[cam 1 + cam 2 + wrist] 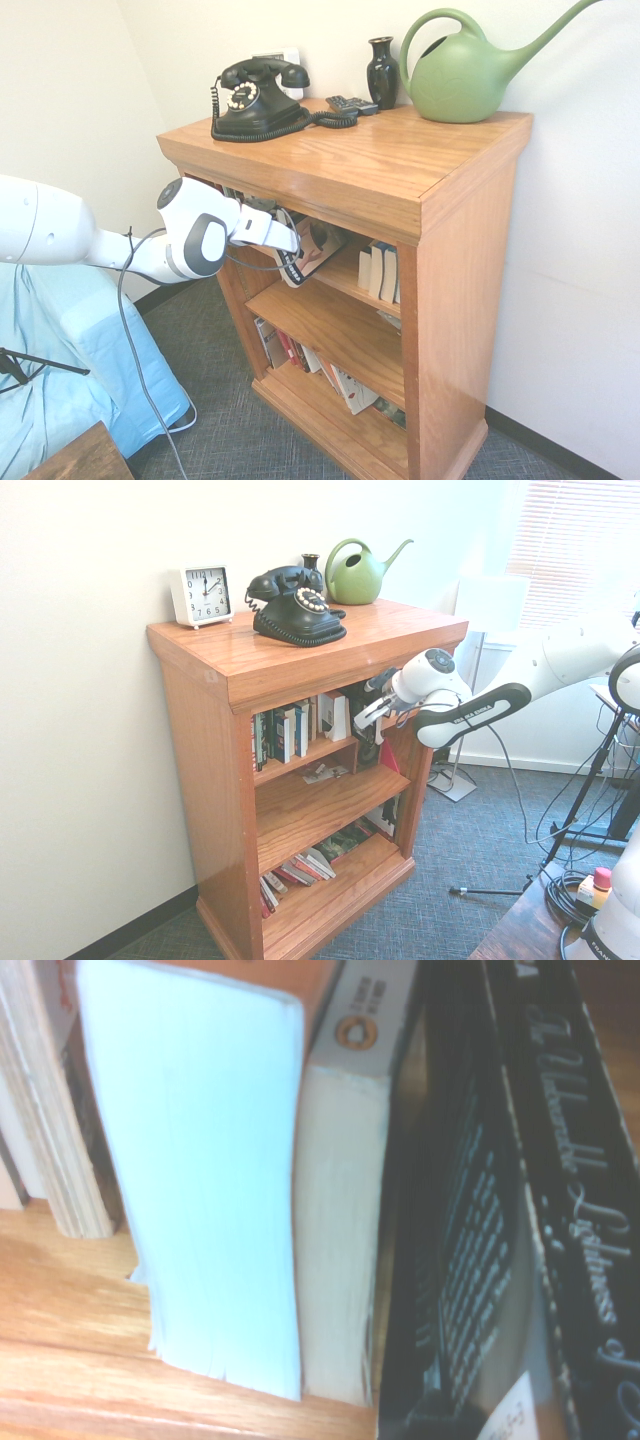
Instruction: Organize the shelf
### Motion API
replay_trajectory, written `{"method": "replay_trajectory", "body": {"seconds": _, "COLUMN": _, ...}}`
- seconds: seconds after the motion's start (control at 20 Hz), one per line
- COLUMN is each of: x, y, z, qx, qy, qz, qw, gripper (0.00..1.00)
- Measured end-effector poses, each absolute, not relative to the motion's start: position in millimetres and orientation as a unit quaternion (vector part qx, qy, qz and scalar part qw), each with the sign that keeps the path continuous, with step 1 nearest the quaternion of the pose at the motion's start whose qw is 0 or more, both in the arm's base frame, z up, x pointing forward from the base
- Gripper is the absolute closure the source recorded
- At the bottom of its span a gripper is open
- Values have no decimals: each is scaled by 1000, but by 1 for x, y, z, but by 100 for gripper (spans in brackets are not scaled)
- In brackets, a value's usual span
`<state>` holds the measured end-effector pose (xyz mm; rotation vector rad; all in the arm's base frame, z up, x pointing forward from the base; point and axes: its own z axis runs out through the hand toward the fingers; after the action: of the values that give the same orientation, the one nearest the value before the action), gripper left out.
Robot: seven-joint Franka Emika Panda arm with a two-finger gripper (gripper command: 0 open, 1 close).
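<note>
Honey-coloured oak shelf (300, 655) stands against the wall; white arm's gripper (366, 712) is at its top tier, clamped shut on a black paperback (480, 1260), probably to stand it upright beside the white-edged books (335, 716).

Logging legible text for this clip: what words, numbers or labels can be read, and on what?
"12" and the other hour numerals: clock face on the shelf.
"Lightness": script on the black book, rest blurred.
Orange-topped book's round logo: unreadable.
Phone dial, other spines: too small.
</note>
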<state>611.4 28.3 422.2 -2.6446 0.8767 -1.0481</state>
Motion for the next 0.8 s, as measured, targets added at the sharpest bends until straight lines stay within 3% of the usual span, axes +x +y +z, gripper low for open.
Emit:
{"method": "replay_trajectory", "body": {"seconds": 0.1, "x": 612, "y": 29, "z": 422, "qx": -885, "qy": 295, "qz": -351, "qw": 83, "gripper": 100}}
{"method": "replay_trajectory", "body": {"seconds": 0.15, "x": 612, "y": 29, "z": 422, "qx": -885, "qy": 295, "qz": -351, "qw": 83, "gripper": 0}}
{"method": "replay_trajectory", "body": {"seconds": 0.8, "x": 610, "y": 35, "z": 423, "qx": -888, "qy": 285, "qz": -352, "qw": 82, "gripper": 0}}
